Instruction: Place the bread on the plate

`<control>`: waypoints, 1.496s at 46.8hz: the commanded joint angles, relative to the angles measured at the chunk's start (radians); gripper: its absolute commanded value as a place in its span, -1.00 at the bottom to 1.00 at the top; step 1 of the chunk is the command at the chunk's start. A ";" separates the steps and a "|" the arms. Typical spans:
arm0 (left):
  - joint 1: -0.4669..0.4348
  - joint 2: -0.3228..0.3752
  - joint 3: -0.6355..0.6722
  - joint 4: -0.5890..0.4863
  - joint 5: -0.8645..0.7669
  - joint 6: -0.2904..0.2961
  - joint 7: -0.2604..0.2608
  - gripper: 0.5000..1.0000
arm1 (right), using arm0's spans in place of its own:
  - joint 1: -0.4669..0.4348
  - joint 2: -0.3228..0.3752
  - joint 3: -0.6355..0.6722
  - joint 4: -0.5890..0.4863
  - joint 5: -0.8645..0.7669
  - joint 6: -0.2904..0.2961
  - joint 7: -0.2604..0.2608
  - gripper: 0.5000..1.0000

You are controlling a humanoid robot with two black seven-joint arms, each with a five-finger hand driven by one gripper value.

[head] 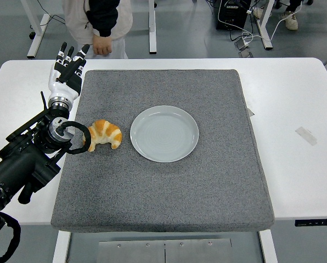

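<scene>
A golden croissant (103,134) lies on the grey mat (163,186), just left of the pale blue plate (164,133), a small gap between them. My left hand (69,64) is raised at the mat's far left corner, well beyond the croissant, fingers spread and holding nothing. Its black forearm runs down to the picture's lower left, and a black cable loop at the wrist reaches close to the croissant's left end. The right arm is out of view.
A person stands at the table's far edge, one hand (102,46) hanging near my left hand. The white table (295,109) shows around the mat, with a strip of tape (306,136) on its right side.
</scene>
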 commanded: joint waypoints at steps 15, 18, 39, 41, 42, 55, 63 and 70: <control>-0.001 0.041 0.003 0.000 0.001 -0.054 0.003 1.00 | 0.000 0.000 0.000 0.000 0.001 0.000 0.000 1.00; -0.001 0.061 0.010 0.000 0.003 -0.069 0.003 1.00 | 0.000 0.000 0.000 0.000 0.000 0.000 0.000 1.00; -0.077 0.181 0.079 -0.012 0.046 -0.100 0.000 0.99 | 0.000 0.000 0.000 0.000 0.000 0.000 0.000 1.00; -0.093 0.190 0.081 -0.012 0.060 -0.098 0.000 0.99 | 0.000 0.000 0.000 0.000 0.000 0.000 0.000 1.00; -0.100 0.195 0.079 -0.012 0.069 -0.098 0.000 0.99 | 0.000 0.000 0.000 0.000 0.000 0.000 0.000 1.00; -0.180 0.308 0.150 -0.090 0.196 -0.248 0.001 0.99 | 0.000 0.000 0.000 0.002 0.000 0.002 0.000 1.00; -0.199 0.383 0.220 -0.162 0.299 -0.346 0.003 0.99 | 0.000 0.000 0.000 0.002 0.000 0.002 0.000 1.00; -0.205 0.429 0.280 -0.179 0.397 -0.423 0.000 0.99 | 0.000 0.000 0.000 0.000 0.000 0.000 0.000 1.00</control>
